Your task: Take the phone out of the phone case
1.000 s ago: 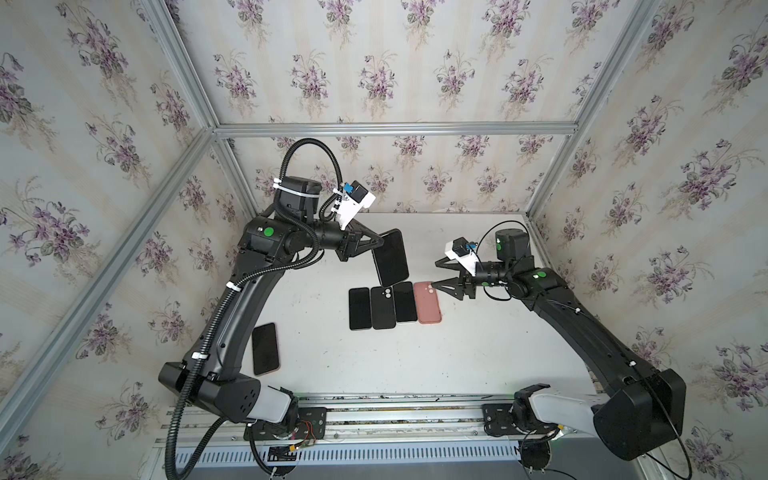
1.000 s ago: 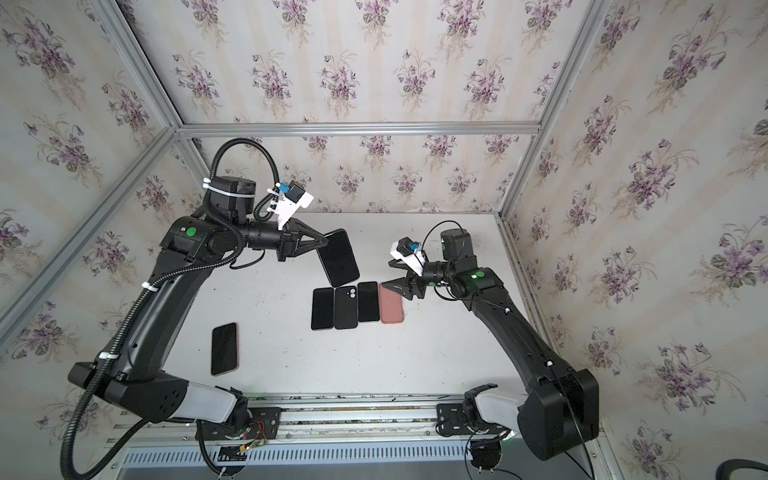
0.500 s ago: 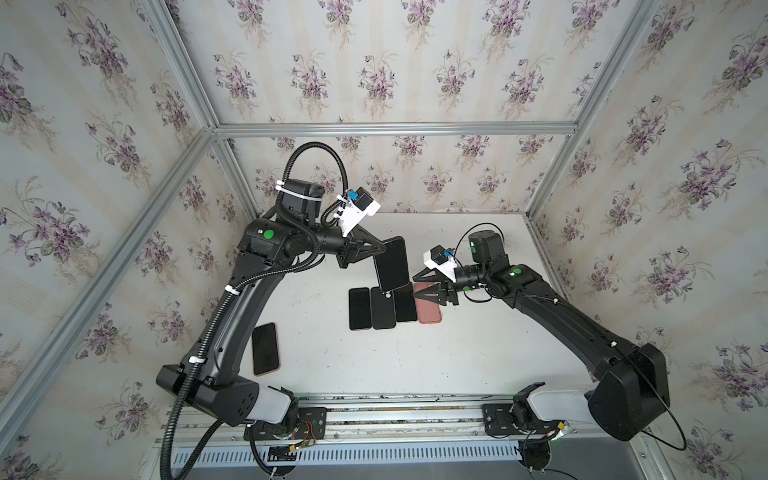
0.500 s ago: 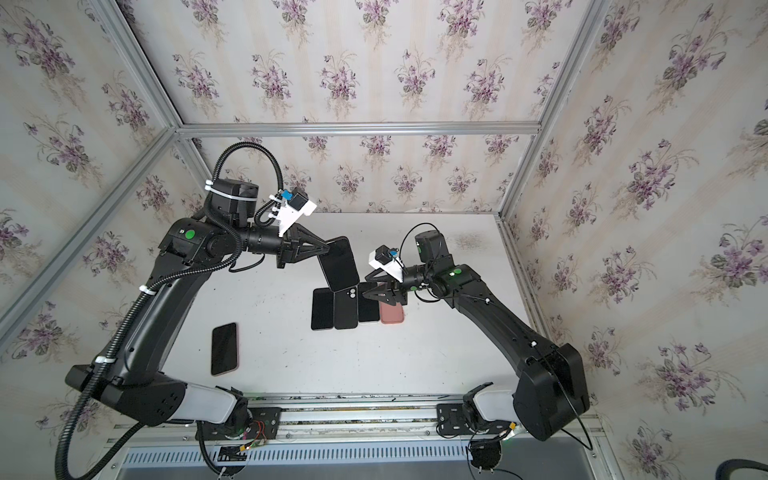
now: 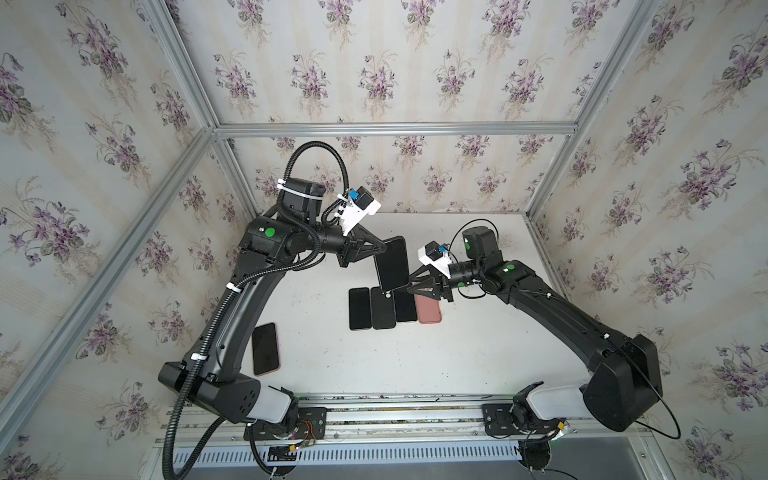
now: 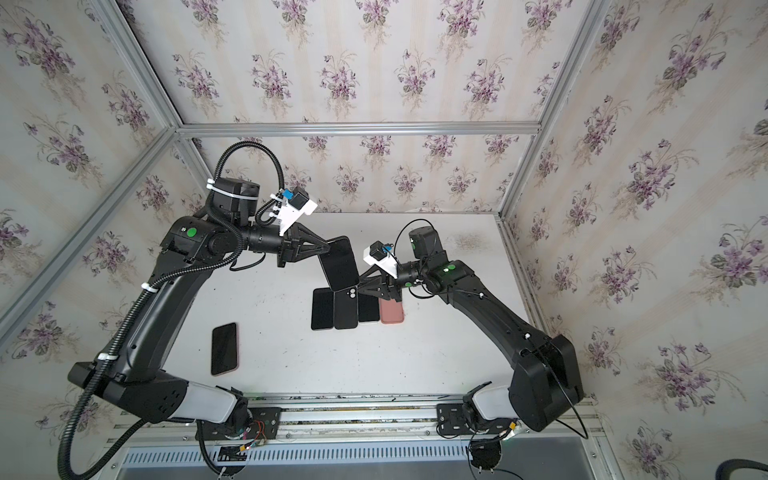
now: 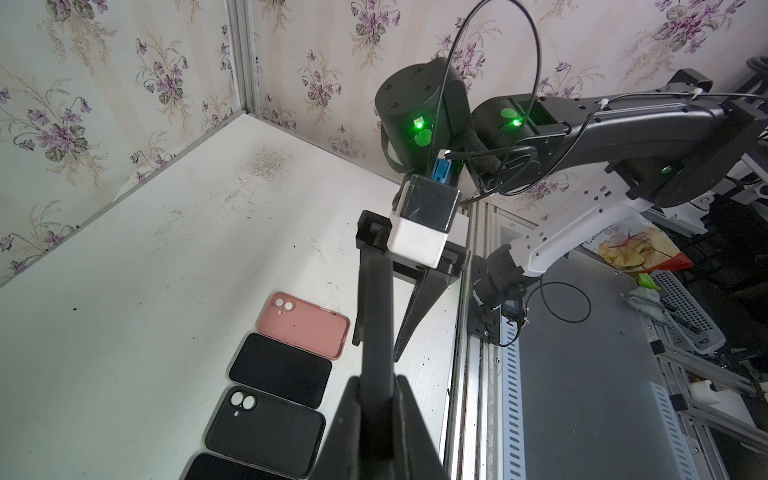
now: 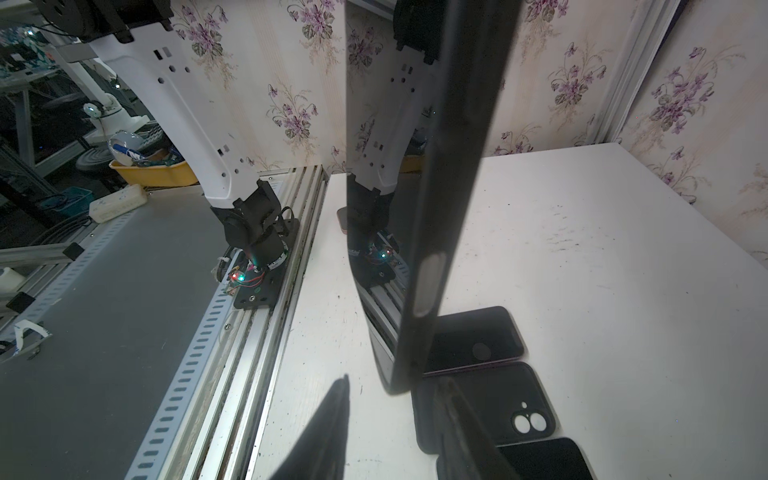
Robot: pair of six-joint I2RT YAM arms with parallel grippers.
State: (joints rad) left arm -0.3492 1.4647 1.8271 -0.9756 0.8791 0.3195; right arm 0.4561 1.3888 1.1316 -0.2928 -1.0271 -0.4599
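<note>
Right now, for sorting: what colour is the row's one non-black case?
The empty rectangular case is salmon pink, clearest in the left wrist view.

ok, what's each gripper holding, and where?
Left gripper clamps the cased phone by its upper end. Right gripper holds nothing; open jaws straddle the lower end.

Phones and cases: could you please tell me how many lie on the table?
5. Four in a central row: three black ones, one pink case; a lone phone by the left arm. The left tool holds a sixth. None looks hidden.
</note>
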